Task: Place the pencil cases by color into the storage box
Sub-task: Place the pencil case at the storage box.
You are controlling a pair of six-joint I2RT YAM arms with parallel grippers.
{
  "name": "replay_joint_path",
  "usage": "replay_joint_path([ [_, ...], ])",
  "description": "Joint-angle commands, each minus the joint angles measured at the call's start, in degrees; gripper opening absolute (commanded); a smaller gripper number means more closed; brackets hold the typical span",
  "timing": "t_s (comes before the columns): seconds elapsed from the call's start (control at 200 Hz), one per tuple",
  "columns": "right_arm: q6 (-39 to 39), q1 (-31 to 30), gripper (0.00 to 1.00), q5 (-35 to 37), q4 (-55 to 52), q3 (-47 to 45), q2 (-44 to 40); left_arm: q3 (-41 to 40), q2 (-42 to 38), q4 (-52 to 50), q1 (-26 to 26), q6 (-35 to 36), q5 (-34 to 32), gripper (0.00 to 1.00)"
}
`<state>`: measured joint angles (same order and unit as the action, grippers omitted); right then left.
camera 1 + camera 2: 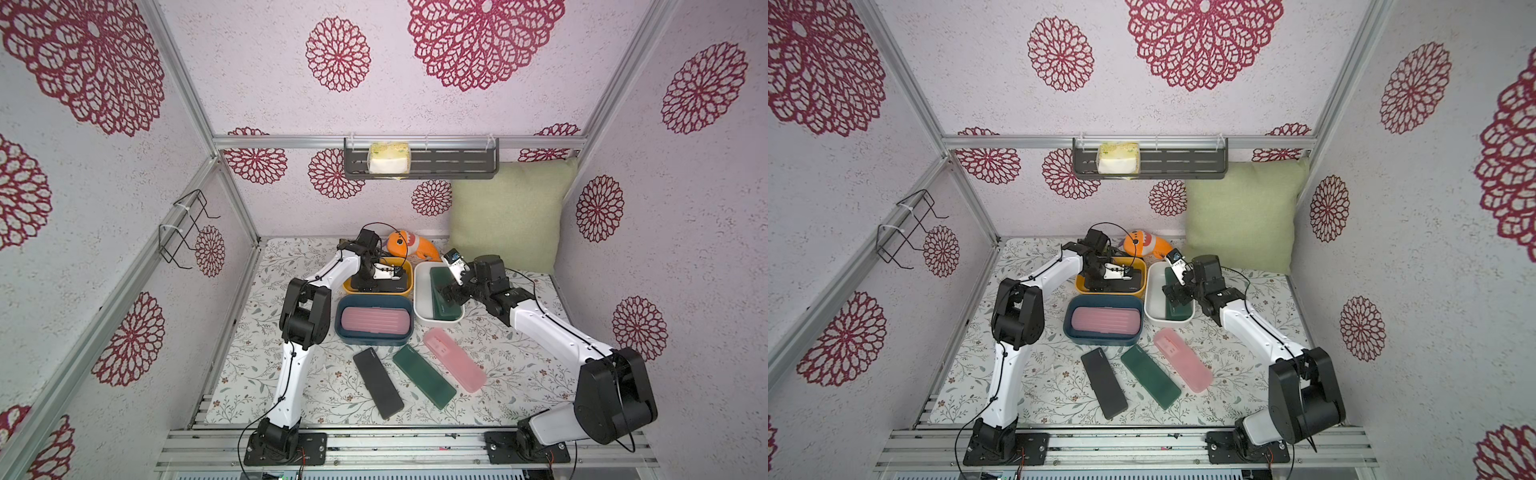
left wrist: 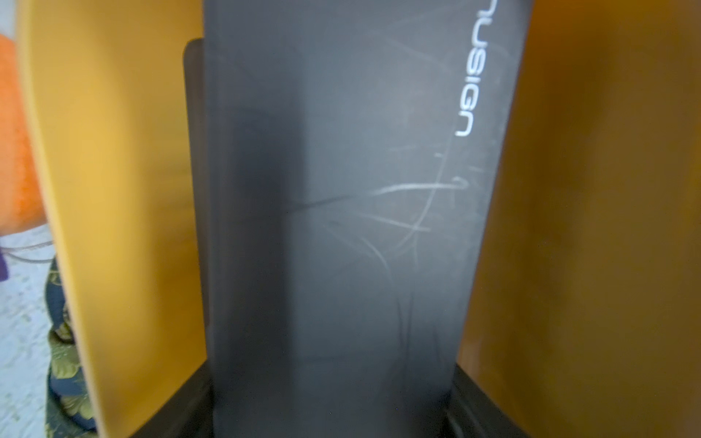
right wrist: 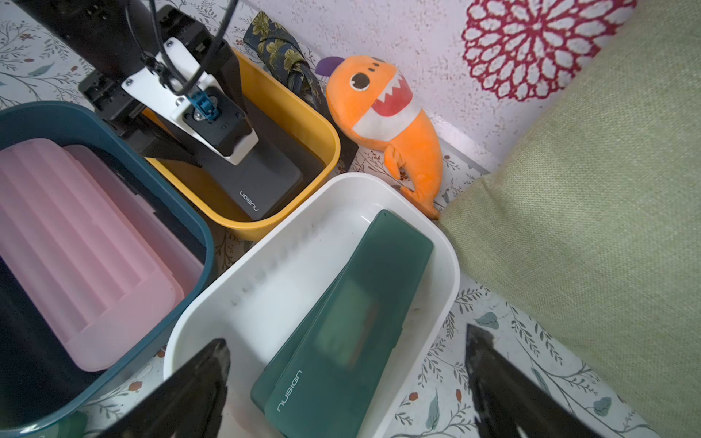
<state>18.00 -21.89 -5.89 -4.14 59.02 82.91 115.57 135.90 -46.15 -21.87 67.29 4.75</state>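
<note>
The left gripper (image 2: 332,379) is reaching down into the yellow tub (image 1: 409,280) at 12 o'clock on the table (image 1: 291,374), and its fingers are pinching the long sides of the top black case (image 2: 341,227). That case is lying flat on a lower black case (image 2: 194,113). The right gripper (image 3: 345,335) is hanging over the white tub (image 3: 288,265) at 1 o'clock with its fingers spread wide, holding nothing. Two green cases (image 3: 364,303) are lying stacked in that tub, right under it. The blue tub (image 1: 374,340) is sitting in the middle, at 6 o'clock from the yellow one, and two pink cases (image 1: 374,320) are resting in it (one on top of the other). Three more cases are lying loose side by side near the front: a loose black case (image 1: 378,382) at 7 o'clock, a loose green case (image 1: 424,376) at 6 and a loose pink case (image 1: 455,359) at 5.
</note>
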Motion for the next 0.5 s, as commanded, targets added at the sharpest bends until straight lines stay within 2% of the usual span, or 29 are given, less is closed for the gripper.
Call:
replay_joint_path([
  [0.0,0.71,0.45,0.99,-0.54,0.71,1.96,-0.12,-0.87,-2.24,-0.29,-0.43,0.91,-0.61,0.78],
  [0.19,0.72,0.49,0.99,-0.66,0.72,2.06,-0.08,-0.87,-2.74,-0.25,-0.47,1.09,-0.85,0.82],
  [0.205,0.72,0.46,0.99,-0.68,0.71,2.06,-0.12,-0.87,-2.8,-0.25,-0.5,1.09,-0.92,0.84],
  [0.22,0.68,0.45,0.99,-0.68,0.73,2.06,-0.12,-0.92,-2.81,-0.18,-0.53,1.09,-0.93,0.99],
  [0.225,0.7,0.45,0.99,-0.73,0.72,2.06,-0.12,-0.89,-2.82,-0.22,-0.54,1.09,-0.91,0.99],
  [0.495,0.77,0.46,0.99,-0.87,0.71,2.32,0.05,-0.69,-2.96,-0.45,-0.57,1.44,-0.97,0.97],
])
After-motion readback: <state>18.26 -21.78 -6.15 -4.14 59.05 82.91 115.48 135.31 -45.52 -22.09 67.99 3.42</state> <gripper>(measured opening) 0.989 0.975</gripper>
